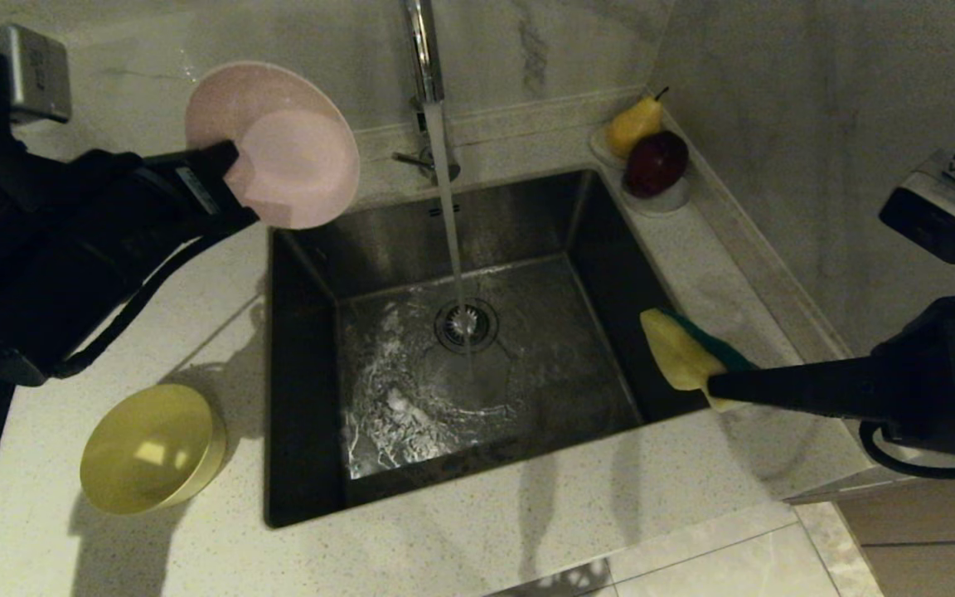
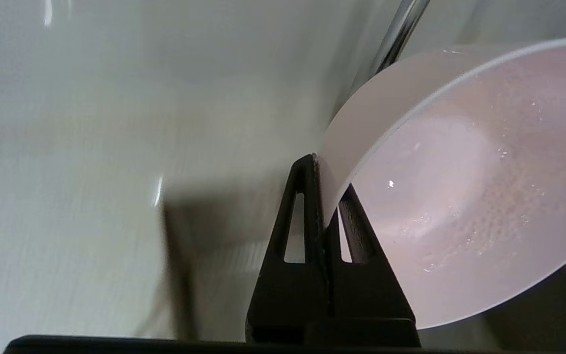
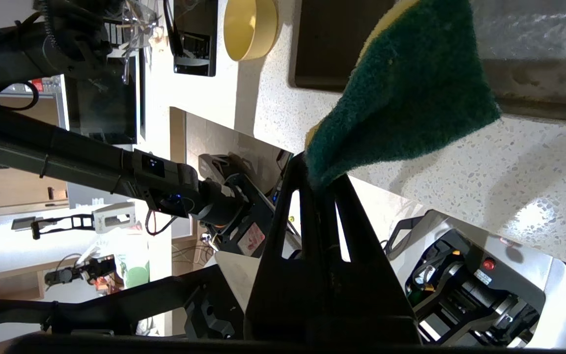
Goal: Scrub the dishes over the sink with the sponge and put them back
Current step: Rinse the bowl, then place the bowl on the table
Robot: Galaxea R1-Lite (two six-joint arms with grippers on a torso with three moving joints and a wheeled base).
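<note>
A pale speckled stone counter (image 1: 477, 531) meets grey-veined marble walls (image 1: 809, 108) in a corner, with beige floor tiles (image 1: 925, 531) at the lower right and soft shadows falling across the counter.

Head camera overlooks sink (image 1: 477, 356); wrist cameras sit close behind fingers (right shares countertop (image 3: 533, 167)).

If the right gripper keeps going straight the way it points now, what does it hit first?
Probably nothing solid at first: the right gripper, shut on the sponge, points across the open sink. Further on lies the water stream, though depth is unclear.
</note>
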